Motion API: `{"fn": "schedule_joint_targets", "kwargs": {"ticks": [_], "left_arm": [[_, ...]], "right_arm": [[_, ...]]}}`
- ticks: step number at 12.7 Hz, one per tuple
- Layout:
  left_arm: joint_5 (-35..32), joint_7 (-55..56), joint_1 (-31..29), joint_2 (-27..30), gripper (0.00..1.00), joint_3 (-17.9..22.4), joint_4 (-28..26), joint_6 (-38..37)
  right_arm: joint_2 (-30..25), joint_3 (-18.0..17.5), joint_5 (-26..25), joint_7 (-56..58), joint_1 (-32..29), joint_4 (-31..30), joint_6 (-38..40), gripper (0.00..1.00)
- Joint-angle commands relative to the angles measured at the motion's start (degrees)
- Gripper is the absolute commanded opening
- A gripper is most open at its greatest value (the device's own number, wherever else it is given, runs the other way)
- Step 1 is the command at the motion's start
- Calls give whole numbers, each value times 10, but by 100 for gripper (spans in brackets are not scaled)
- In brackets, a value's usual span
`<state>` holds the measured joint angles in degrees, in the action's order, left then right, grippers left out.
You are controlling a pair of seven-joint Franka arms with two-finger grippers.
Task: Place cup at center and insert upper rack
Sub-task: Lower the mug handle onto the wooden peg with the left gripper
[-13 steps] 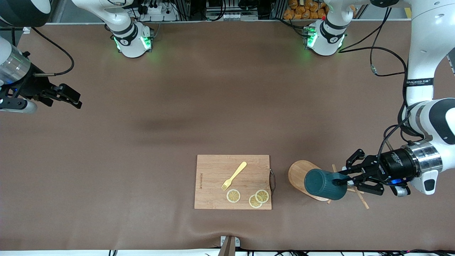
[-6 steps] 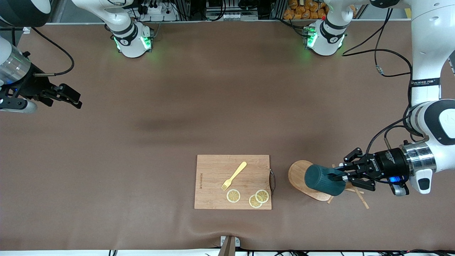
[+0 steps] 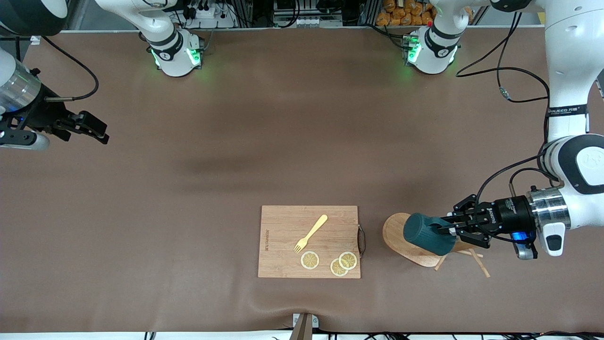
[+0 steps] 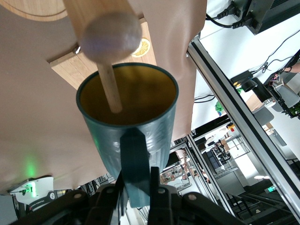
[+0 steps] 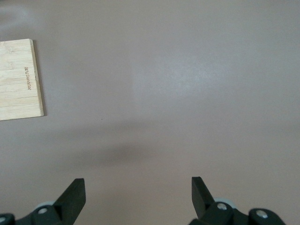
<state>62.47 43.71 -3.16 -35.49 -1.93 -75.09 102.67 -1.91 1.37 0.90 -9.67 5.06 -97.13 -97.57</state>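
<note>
- Left gripper (image 3: pixel 452 230) clamped on the cup (image 3: pixel 428 233) by its handle; cup held sideways, mouth facing the gripper, up over the rack (image 3: pixel 409 241).
- Left wrist view: fingers (image 4: pixel 156 187) pinch the handle, and a rack peg (image 4: pixel 110 83) with a round knob runs into the cup's mouth (image 4: pixel 140 93). Cup inside is yellowish-tan, nothing else in it.
- Rack stands upright under the gripper, oval base toward the board (image 3: pixel 309 241), thin pegs sticking out below the gripper.
- Board is beside the rack's base, toward the right arm's end; carries a yellow fork (image 3: pixel 310 233) and three lemon slices (image 3: pixel 310 260). Small print along its edge, unreadable.
- Writing on the left gripper body, can't read it.
- Right gripper (image 3: pixel 96 130) waits, jaws wide apart, holding nothing, over bare table (image 3: pixel 236 141) well away from the cup.
</note>
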Motion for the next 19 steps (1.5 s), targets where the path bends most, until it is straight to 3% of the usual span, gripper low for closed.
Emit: {"fn": "schedule_joint_targets", "kwargs": {"ticks": [1,10,19], "left_arm": [[-10,-32,-8,-10,0,-3,7,-9],[-2,-71,-32,-22,0,-4,10,-9],[58,-77,-47,-38,0,-7,6,-19]], "right_arm": [[-5,-1,-7,-4,1,-2,4,100],[-6,-3,-7,-4,3,-1,5,100],[-5,-3,-7,-4,4,0,9,100]]}}
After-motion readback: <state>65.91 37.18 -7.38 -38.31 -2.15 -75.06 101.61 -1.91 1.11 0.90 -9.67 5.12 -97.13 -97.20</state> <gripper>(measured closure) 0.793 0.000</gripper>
